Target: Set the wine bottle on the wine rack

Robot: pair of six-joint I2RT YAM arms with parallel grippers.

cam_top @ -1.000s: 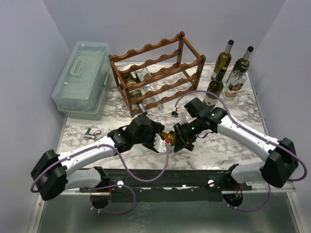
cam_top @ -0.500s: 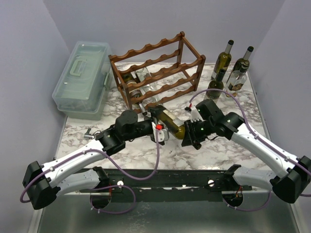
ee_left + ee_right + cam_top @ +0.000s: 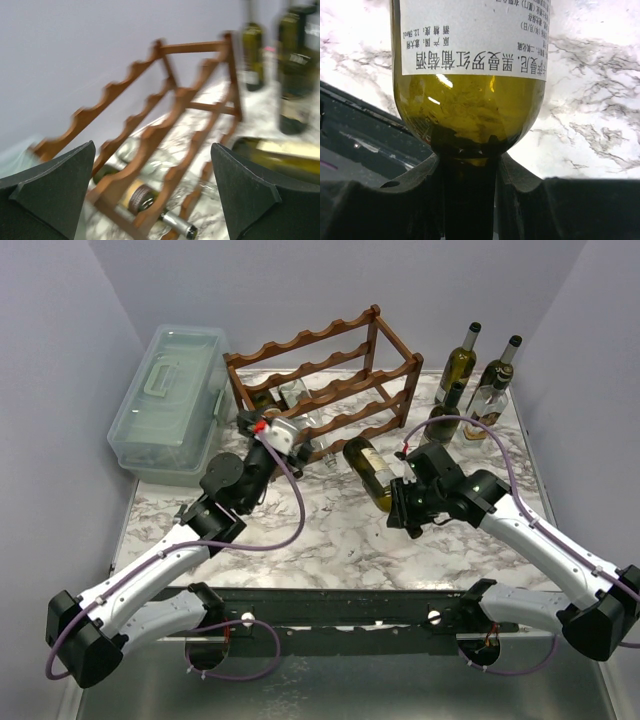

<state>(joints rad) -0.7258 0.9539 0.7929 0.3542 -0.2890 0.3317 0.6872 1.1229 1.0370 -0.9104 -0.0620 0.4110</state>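
Handover complete: the left pincer (image 3: 272, 430), now spread wide, has let go and swung up beside the wine rack (image 3: 330, 380). The right pincer (image 3: 400, 505) alone pinches the wine bottle (image 3: 368, 472) by its neck above the bench (image 3: 330, 530), base toward the rack. Racking is not yet done.

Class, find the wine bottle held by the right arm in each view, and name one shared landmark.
Top external: wine bottle centre-right, tilted, neck in the right end effector.
Left wrist: wine bottle blurred at the lower right edge.
Right wrist: wine bottle fills the centre, neck between the fingers.
Shared landmark: the marble table.
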